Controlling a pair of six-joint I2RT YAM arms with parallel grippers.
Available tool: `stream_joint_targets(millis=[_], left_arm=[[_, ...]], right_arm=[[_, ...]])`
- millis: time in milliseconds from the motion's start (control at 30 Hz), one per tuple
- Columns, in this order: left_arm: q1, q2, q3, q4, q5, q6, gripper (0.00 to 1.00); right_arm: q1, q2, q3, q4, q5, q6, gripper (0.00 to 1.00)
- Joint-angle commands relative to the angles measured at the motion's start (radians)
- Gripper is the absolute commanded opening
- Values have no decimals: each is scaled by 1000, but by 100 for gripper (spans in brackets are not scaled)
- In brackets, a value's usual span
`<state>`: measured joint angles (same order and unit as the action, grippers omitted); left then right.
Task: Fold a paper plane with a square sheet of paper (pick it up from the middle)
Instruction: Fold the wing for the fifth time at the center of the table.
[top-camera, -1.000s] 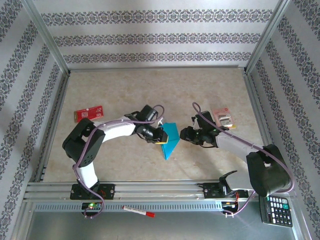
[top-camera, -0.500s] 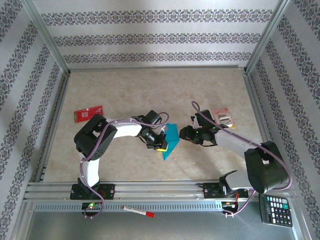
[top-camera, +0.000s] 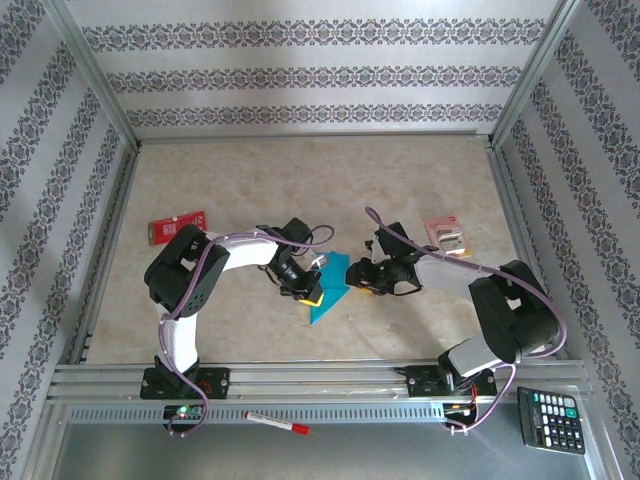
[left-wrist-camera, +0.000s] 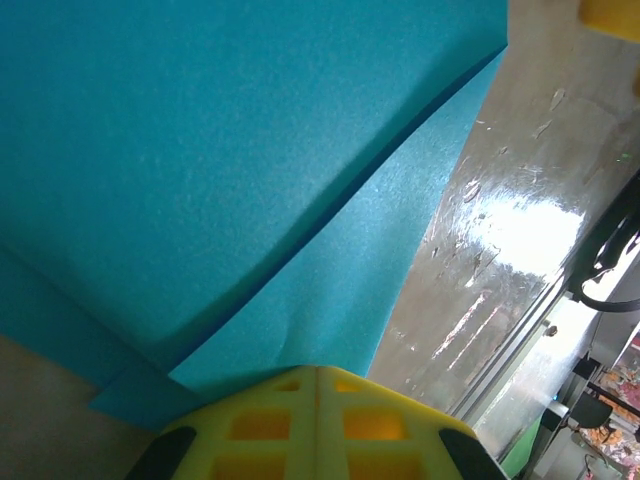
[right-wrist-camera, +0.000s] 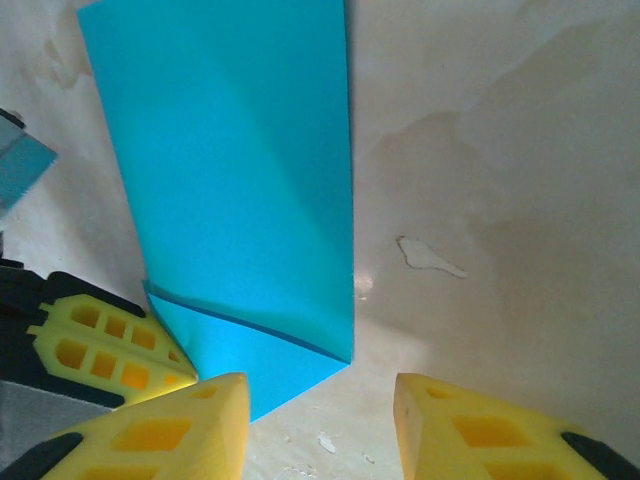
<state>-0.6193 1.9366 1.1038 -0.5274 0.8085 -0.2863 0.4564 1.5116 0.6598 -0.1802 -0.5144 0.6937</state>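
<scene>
The teal-blue sheet of paper (top-camera: 330, 292) lies mid-table as a creased, tapering shape, its narrow end toward the near edge. In the left wrist view the paper (left-wrist-camera: 230, 170) shows layered flaps and a long diagonal crease. My left gripper (top-camera: 311, 293) is shut, its yellow fingertips (left-wrist-camera: 318, 378) meeting in a seam right at the paper's edge. In the right wrist view the paper (right-wrist-camera: 235, 190) lies flat. My right gripper (right-wrist-camera: 320, 405) stands open just off its lower corner, nothing between the fingers. The left gripper's fingers (right-wrist-camera: 100, 345) touch the paper's left side there.
A red-and-white card (top-camera: 177, 227) lies at the left and a small packet (top-camera: 446, 235) at the right. A calculator (top-camera: 551, 420) and a red-tipped pen (top-camera: 277, 423) sit beyond the near rail. Aluminium rails frame the table.
The right gripper has moved left, up to the paper. The left gripper has shifted slightly nearer and left, and the paper has slid with it.
</scene>
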Motion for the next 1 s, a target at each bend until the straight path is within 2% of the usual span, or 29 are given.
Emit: stream_joint_targets(millis=[0, 233, 567, 967], left_arm=[[10, 2, 13, -48, 10, 49, 5], [10, 11, 8, -35, 12, 40, 5], [10, 2, 2, -25, 12, 33, 6], [10, -3, -4, -18, 12, 30, 5]], right_arm=[[15, 16, 13, 29, -21, 25, 42], [46, 45, 6, 81, -31, 59, 41], [62, 58, 12, 55, 10, 65, 40], [62, 62, -26, 216, -65, 148, 39]])
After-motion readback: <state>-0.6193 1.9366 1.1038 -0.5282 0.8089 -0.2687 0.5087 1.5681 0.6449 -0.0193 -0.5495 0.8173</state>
